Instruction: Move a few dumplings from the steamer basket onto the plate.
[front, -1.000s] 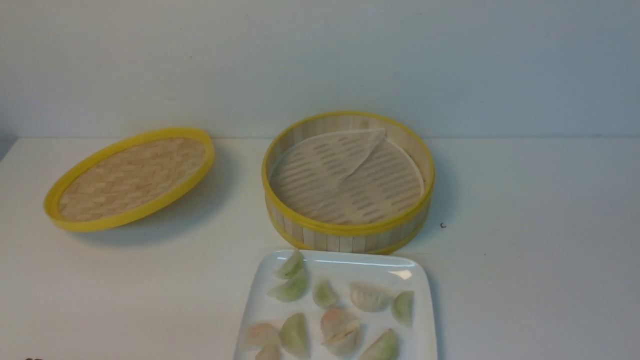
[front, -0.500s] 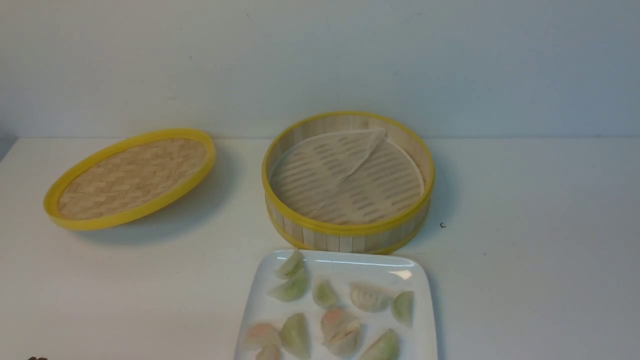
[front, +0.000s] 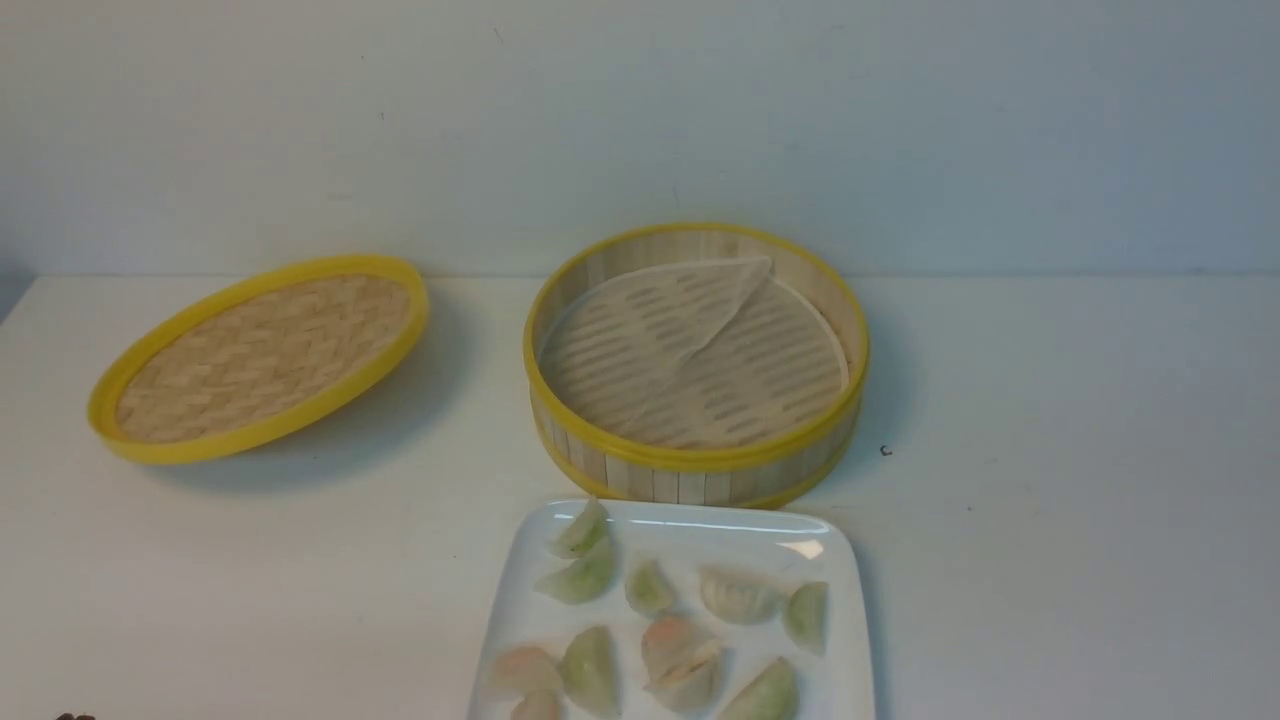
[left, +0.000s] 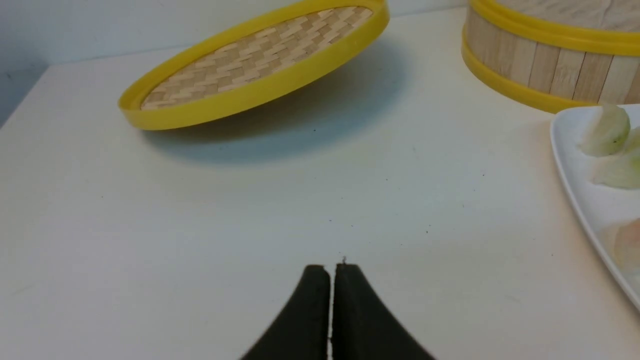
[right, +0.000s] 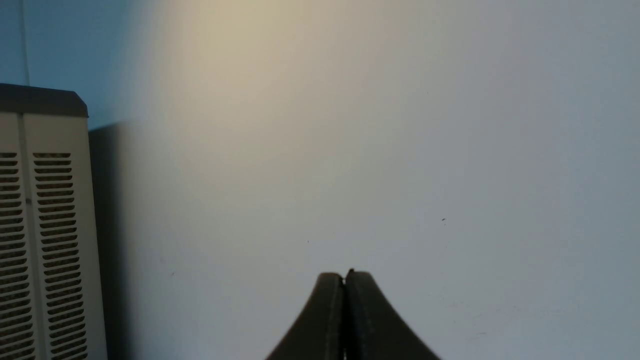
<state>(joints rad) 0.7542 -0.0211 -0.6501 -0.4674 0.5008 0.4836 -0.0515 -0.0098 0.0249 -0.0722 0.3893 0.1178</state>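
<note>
Dumplings (front: 681, 650) are on the plate (front: 850, 640), steamer basket (front: 700, 478) right behind it

Both grippers, left (left: 332, 267) and right (right: 344, 275), have their fingertips together, nothing between them. I count 3 pinkish dumplings in the front view, mixed in with pale green ones (front: 590, 672).

Dumplings (front: 681, 650) on plate (front: 848, 640) — steamer basket (front: 697, 487) just behind — lid (front: 265, 360) left of basket.
</note>
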